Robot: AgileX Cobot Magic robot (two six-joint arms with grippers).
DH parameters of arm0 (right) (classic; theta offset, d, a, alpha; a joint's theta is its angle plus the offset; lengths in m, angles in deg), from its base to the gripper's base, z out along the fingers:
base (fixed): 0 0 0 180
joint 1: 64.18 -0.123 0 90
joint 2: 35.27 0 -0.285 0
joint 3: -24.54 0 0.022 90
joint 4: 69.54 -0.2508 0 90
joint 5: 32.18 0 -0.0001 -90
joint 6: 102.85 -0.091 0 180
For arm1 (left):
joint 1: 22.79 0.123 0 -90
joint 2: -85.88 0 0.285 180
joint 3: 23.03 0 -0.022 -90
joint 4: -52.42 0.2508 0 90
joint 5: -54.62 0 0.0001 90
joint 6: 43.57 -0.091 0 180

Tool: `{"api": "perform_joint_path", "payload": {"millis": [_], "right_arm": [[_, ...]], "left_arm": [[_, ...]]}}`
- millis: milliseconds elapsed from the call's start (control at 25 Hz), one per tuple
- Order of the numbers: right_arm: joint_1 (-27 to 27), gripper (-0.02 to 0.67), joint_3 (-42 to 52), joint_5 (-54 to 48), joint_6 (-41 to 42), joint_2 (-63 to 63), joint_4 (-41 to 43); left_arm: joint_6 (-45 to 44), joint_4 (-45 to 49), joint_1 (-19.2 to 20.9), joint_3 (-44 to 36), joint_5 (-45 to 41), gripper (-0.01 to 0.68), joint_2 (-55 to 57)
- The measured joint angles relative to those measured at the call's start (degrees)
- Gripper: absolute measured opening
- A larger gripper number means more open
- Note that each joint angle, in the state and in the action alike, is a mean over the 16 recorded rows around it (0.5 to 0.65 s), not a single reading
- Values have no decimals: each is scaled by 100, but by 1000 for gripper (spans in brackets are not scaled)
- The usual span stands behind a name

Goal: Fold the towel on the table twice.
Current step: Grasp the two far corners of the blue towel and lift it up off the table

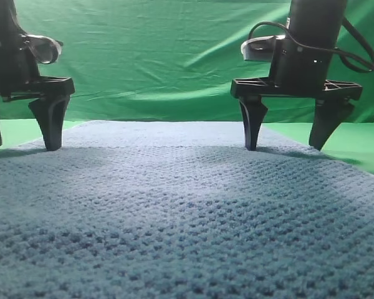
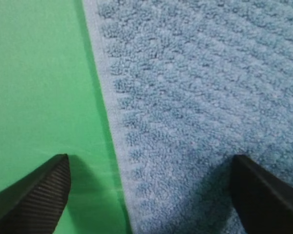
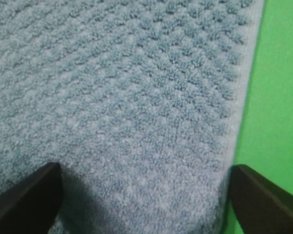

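towel (image 1: 187,218) flat on green table (image 1: 361,146) — left claw (image 2: 149,195) and right claw (image 3: 144,195) both released, straddling its edges.

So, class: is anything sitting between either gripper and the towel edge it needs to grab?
Nothing visible. The left gripper and right gripper are open, each straddling a side edge of the flat towel, with only bare table beside it.

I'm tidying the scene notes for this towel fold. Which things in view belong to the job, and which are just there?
Belongs to the job:
- towel, lying flat, unfolded
- table in green cloth beneath it
- left pincer, open, straddling the towel's left edge
- right pincer, open, over the towel's right edge

Just there:
- wrinkled green backdrop behind

Nothing else lies about.
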Motion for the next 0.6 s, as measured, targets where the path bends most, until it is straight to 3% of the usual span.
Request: {"api": "perform_joint_path", "payload": {"millis": [320,480,600], "right_arm": [[35,593,-69,-33,-30,98,2],[38,485,-107,-71,-31,156,-22],[36,375,-137,-92,-35,198,-67]], "left_arm": [[31,-175,0,81,-69,592,109],[29,-333,-3,145,-175,520,182],[27,-466,-6,202,-287,418,251]]}}
